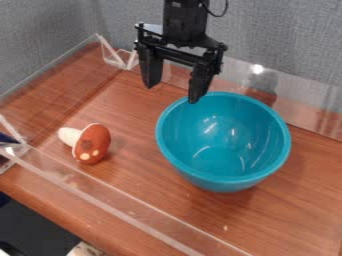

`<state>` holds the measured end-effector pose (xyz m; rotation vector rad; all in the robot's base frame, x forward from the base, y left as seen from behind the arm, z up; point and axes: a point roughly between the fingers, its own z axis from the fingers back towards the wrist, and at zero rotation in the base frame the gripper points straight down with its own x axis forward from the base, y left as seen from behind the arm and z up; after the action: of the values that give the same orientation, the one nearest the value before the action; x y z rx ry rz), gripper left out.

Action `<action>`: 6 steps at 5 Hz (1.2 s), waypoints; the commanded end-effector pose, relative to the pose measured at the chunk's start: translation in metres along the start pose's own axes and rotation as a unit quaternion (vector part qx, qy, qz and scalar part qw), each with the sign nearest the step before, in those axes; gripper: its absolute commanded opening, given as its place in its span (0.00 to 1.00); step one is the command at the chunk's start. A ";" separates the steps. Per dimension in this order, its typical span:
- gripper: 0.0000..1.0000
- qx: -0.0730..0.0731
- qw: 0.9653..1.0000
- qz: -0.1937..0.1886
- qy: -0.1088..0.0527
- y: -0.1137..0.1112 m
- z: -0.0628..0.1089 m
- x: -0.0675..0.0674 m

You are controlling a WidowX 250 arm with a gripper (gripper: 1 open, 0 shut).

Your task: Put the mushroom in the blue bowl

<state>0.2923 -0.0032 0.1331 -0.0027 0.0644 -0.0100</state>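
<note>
Pincer (175,85) wide, empty, pointing straight down just behind the blue bowl (223,143).

The scene is seen through a single camera, set high and off the near edge of the counter (147,110) and angled downward across it. The whole working surface is taken in at close range, with the grey back wall (54,30) cut off at the top.
</note>
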 end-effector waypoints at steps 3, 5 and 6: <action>1.00 0.023 0.953 -0.295 0.061 0.082 -0.073 -0.065; 1.00 0.028 0.952 -0.300 0.049 0.091 -0.085 -0.066; 1.00 0.030 0.952 -0.301 0.044 0.093 -0.089 -0.064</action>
<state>0.2227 0.0835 0.0445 0.0265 0.1667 -0.6490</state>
